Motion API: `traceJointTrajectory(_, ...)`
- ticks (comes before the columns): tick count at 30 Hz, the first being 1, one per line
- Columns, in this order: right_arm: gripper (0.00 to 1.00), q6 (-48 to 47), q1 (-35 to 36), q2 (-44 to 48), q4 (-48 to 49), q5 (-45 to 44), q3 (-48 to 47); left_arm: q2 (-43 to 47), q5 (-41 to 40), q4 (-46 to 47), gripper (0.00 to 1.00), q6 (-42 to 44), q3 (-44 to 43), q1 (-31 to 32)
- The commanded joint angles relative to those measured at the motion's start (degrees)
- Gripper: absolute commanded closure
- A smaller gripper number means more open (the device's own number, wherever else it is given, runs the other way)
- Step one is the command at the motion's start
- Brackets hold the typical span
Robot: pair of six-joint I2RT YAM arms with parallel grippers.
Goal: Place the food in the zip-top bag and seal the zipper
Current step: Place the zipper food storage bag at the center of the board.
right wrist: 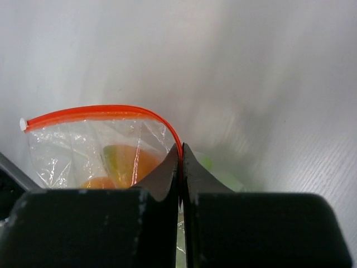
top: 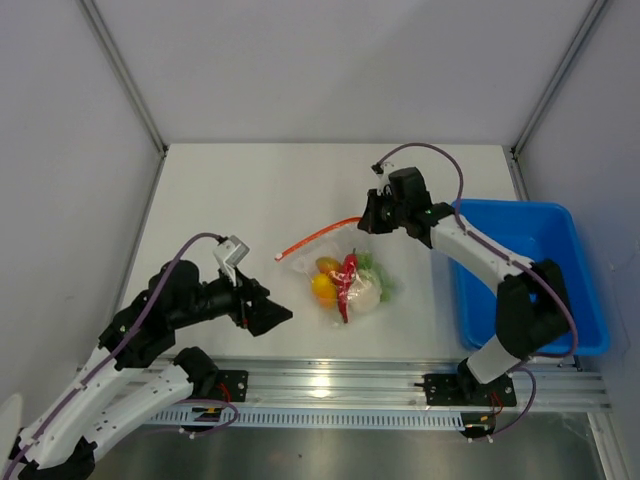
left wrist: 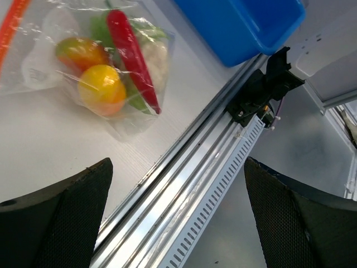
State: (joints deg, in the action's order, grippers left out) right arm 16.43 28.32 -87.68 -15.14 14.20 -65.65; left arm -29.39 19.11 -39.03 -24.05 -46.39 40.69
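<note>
The clear zip-top bag [top: 345, 280] lies mid-table with the food inside: orange-yellow fruit [top: 324, 287], red chili pepper [top: 347, 283], green bunch [top: 372, 266], white round vegetable [top: 364, 293]. They also show in the left wrist view: fruit [left wrist: 101, 88], chili [left wrist: 131, 56]. The orange-red zipper [top: 318, 238] runs along the bag's far edge. My right gripper [top: 367, 222] is shut on the zipper's right end [right wrist: 179, 149]; the strip curves left [right wrist: 89, 113]. My left gripper [top: 280, 316] is open and empty, left of the bag near the front edge.
A blue plastic bin [top: 530, 275] stands at the right, beside the right arm; it also shows in the left wrist view [left wrist: 240, 28]. The aluminium rail [top: 400, 378] runs along the table's near edge.
</note>
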Motion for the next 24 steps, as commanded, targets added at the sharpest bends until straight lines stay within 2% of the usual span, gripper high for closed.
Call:
traceJointTrajectory(1, 1.00, 3.43, -1.24, -8.52, 1.60, -0.84, -7.55, 2.22, 2.51, 3.17, 0.01, -2.75, 0.86, -0.34)
traceJointTrajectory(9, 1.00, 8.96, -5.02, -25.51, -1.65, -0.31, -22.31, 4.95, 4.61, 4.22, 0.01, -4.68, 2.97, -0.34)
traceJointTrajectory(12, 1.00, 9.85, -5.64, -28.24, -1.65, -2.06, -22.86, 5.74, 4.70, 5.62, 0.00, -5.65, 4.11, -0.34)
traceJointTrajectory(20, 1.00, 12.49, -6.52, -30.09, 3.35, -2.33, -15.92, 6.89, 6.20, 9.32, 0.01, -8.20, 7.45, -0.34)
traceJointTrajectory(24, 0.99, 11.61, -6.52, -31.41, 2.57, -3.12, -16.70, 6.18, 6.20, 10.28, 0.00, -8.99, 8.16, -0.26)
